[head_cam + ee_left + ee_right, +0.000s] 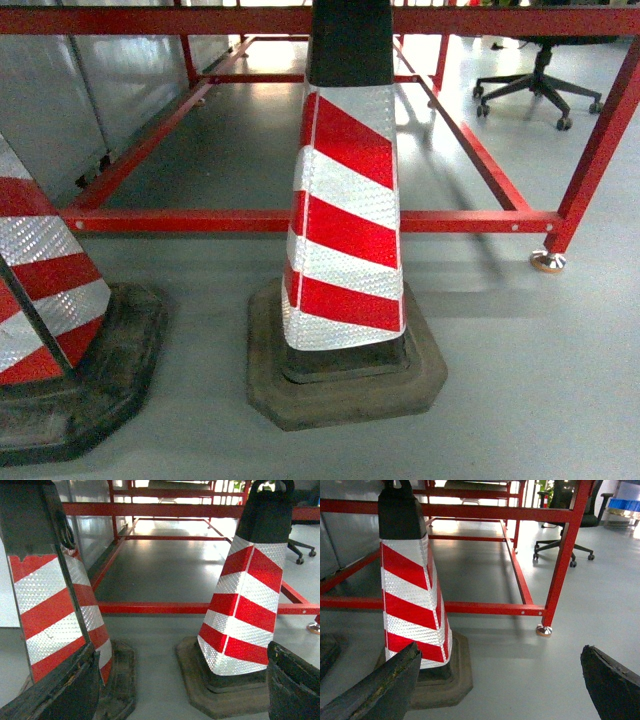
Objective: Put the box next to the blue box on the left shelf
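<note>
The right gripper (500, 680) is spread wide with nothing between its dark fingers (380, 690). Just above the left finger stands a red-and-white striped traffic cone (412, 597) on a dark base. Beyond the gripper is a red metal frame (520, 585), and further away to the right, an office chair (565, 550) on the grey floor (520, 670).

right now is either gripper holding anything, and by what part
Nothing is held. The left gripper and right gripper both stand open, with only floor and a striped traffic cone seen between their fingers. No box is in view.
</note>
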Robot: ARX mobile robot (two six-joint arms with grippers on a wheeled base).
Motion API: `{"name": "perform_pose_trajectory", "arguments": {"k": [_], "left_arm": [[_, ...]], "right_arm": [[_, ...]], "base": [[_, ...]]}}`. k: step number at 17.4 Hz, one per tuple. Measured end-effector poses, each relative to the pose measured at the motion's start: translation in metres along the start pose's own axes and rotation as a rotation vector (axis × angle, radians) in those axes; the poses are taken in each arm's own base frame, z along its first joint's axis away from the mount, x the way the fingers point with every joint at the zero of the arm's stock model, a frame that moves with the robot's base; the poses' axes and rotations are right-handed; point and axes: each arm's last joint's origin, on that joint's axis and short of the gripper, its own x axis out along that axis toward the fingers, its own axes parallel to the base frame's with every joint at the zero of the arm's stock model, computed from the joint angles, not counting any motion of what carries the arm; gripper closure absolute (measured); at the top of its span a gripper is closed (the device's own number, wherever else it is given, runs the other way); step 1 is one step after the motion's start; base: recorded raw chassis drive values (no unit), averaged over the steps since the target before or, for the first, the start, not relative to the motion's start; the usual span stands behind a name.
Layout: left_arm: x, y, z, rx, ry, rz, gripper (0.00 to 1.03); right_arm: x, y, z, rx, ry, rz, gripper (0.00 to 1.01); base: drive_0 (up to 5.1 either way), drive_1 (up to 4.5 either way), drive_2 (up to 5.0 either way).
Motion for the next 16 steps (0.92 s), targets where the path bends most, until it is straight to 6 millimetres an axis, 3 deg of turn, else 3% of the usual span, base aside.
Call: {"name": "perform_pose_trajectory", "arguments": {"k": [16], "left_arm": [[0.0000,0.0001,-0.0002,0.000,0.002,0.002,0.05]], "right_arm": [[0.0000,0.0000,-0.0001,0.000,0.001,0.000,0.03]], "base": [[0.0,0.00,0.0]]}}
